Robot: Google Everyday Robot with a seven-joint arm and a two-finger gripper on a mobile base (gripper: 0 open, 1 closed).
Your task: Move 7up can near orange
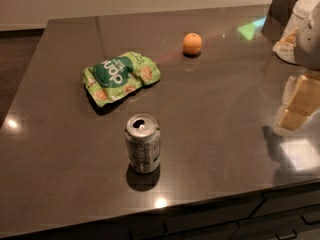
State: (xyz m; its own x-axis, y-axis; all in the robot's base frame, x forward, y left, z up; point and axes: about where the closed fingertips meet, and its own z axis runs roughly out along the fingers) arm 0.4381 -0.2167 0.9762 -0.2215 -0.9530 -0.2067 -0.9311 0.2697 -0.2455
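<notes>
Silvery-grey aluminium, the 7up can stood upright on the dark countertop, well apart from the gripper, to its left and closer to the camera. The white-and-cream gripper hung at the right border, partly cut off; it was open. The orange sat to the gripper's left, nearer it than the can. A green snack bag lay farther left.
</notes>
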